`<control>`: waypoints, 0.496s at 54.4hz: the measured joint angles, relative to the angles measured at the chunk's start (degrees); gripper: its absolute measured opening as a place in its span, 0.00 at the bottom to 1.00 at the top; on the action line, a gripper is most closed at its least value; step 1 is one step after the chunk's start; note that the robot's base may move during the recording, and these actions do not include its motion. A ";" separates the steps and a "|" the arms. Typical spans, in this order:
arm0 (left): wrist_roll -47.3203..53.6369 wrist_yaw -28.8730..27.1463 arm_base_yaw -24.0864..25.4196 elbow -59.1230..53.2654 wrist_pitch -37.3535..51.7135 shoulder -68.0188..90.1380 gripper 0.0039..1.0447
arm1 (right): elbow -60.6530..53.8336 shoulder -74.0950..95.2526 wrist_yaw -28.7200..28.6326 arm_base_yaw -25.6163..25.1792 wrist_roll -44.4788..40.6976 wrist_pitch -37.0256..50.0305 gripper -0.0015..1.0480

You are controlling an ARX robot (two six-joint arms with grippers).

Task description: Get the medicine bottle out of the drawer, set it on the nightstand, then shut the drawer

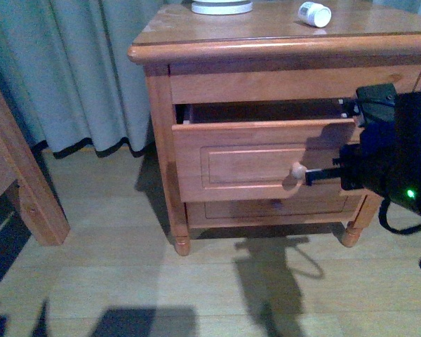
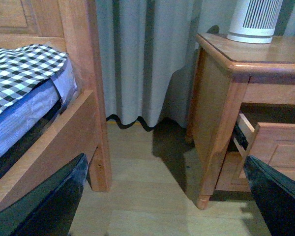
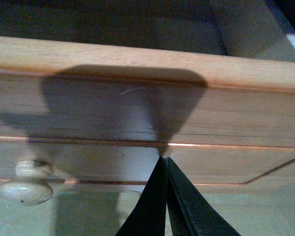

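Medicine bottle point(image 1: 314, 14) lies on its side on the glossy top of the nightstand point(image 1: 196, 35), near the back and to the right, well apart from the larger white ribbed device point(image 1: 222, 6), so the placing step looks done and the closing is what remains. The drawer point(image 1: 259, 158) is pulled out only a little. The right gripper point(image 3: 163, 164) has its two black fingers pressed together to a point, holding nothing, with the tip touching the drawer front beside the round knob point(image 1: 295, 170). The left gripper point(image 2: 162, 196) hangs away from the nightstand, between it and the bed, jaws spread wide and empty. I judge the drawer is stiff wood, not fragile, and slides on rails, so a flat push on the front panel near the middle should close it; pushing far to one side may make it jam. The bottle is light and round, and could roll if the cabinet is shaken
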 joint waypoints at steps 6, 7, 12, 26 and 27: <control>0.00 0.00 0.00 0.00 0.00 0.00 0.94 | 5.92 2.95 -0.59 -0.55 -1.92 -1.38 0.03; 0.00 0.00 0.00 0.00 0.00 0.00 0.94 | 6.86 3.39 -0.70 -0.70 -2.14 -1.86 0.03; 0.00 0.00 0.00 0.00 0.00 0.00 0.94 | 9.88 4.66 -1.38 -1.31 -3.04 -2.97 0.03; 0.00 -0.02 0.00 0.00 0.00 0.00 0.94 | 14.78 6.25 -4.94 -3.78 -4.94 -4.50 0.03; 0.00 0.00 0.00 0.00 0.00 0.00 0.94 | 14.93 6.25 -5.27 -4.02 -5.16 -4.50 0.03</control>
